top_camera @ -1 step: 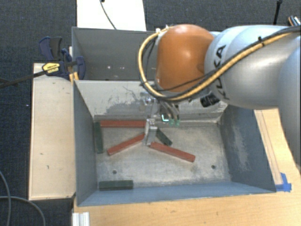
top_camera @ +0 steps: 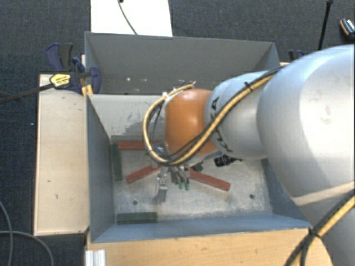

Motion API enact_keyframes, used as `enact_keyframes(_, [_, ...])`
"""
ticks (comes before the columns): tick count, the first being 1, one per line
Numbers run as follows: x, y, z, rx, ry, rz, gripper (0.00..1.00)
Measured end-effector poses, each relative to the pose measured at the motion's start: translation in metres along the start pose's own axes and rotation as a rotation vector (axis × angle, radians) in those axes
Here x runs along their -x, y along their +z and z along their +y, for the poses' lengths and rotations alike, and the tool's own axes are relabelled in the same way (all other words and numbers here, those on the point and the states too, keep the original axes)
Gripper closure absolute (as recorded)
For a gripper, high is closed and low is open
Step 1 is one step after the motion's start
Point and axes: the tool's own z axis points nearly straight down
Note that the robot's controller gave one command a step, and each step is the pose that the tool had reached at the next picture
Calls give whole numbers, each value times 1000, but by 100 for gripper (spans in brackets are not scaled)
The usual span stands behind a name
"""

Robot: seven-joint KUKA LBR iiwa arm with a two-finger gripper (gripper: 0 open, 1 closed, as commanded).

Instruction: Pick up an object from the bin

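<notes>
Pincer (top_camera: pixel 173 183) low among red-brown sticks (top_camera: pixel 211 181) at bin (top_camera: pixel 100 148) centre; its opening cannot be told; best straddle one stick squarely before closing.

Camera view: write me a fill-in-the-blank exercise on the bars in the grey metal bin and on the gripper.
1. The flat bar lying along the front wall of the grey metal bin is dark ____.
2. A second dark green flat bar lies along the bin's ____ wall, as the view shows it.
3. The gripper is low over the bin floor, under the arm's rounded ____ wrist cover.
Missing words: green; left; orange.
</notes>
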Motion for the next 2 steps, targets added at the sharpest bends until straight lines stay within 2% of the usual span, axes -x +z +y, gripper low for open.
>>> enact_keyframes(1, [5, -6, 0, 3, 6, -13, 100])
enact_keyframes(2, [10, -109, -92, -2, -63, -16, 100])
